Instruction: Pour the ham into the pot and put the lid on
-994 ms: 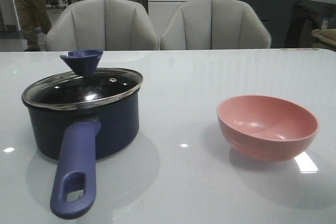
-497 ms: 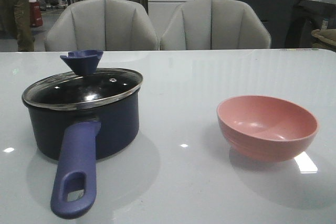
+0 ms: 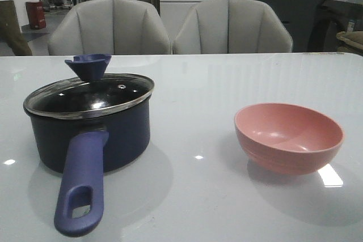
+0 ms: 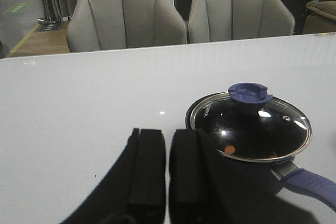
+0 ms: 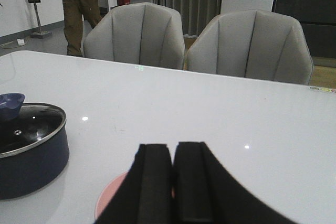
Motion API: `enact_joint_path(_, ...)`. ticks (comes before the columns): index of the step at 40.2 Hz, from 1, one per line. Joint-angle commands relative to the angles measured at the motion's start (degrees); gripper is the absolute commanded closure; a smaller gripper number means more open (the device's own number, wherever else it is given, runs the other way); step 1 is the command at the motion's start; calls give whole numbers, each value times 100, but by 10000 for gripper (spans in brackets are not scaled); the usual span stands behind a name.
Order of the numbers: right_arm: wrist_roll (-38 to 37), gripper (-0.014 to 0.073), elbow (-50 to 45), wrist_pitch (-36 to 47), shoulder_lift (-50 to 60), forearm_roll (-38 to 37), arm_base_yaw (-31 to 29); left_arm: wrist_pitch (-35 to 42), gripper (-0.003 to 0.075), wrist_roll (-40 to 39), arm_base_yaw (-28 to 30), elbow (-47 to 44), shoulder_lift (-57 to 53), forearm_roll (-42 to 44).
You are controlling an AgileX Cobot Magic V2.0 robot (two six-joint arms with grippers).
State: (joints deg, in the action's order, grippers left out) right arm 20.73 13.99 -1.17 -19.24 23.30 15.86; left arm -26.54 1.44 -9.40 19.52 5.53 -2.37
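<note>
Sitting on the white table (image 3: pixel 227 77), the pot (image 3: pixel 91 134) wears its lid (image 3: pixel 89 96) seated on the rim, blue knob (image 3: pixel 88 65) up, the purple-blue handle (image 3: pixel 80 188) reaching toward the robot. One orange-pink chunk of ham (image 4: pixel 228 149) shows through the glass in the left wrist view; the rest of the pot's inside reads only as black. The pink bowl (image 3: pixel 288 137) stands well apart from the pot, bare inside in the front view.

The left gripper (image 4: pixel 167 171) hangs well above the table with its jaws nearly together, only a thin slit between the black pads, holding nothing; the pot lies just beside it, apart from the fingers. The right gripper (image 5: pixel 173 182) is likewise drawn almost closed and empty, with the bowl's rim (image 5: pixel 107 203) peeking out below and beside it, mostly hidden by the fingers. Neither arm appears in the front view.

Two grey chairs (image 3: pixel 170 26) stand beyond the far edge of the table. A person (image 5: pixel 79 3) in brown trousers stands behind them, cut off at the frame's edge.
</note>
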Motion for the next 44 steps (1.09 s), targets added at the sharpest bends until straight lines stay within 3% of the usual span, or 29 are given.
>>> enact_joint_path(1,45,442,152,469,-21,22,8,520,606,-2,-5,150,66,-47)
enact_joint_path(16,45,442,152,469,-21,22,8,576,606,-2,-5,100,66,-26)
enact_joint_path(26,45,442,152,469,-21,22,8,1716,606,-191,319,-960,-432,132)
enact_joint_path(35,45,442,152,470,-21,22,8,2091,606,-285,444,-1647,-709,121)
enact_joint_path(41,45,442,152,465,-21,22,8,3077,606,-703,444,-2079,-709,121)
enact_joint_path(44,45,442,152,465,-21,22,8,3179,606,-904,444,-2179,-709,121)
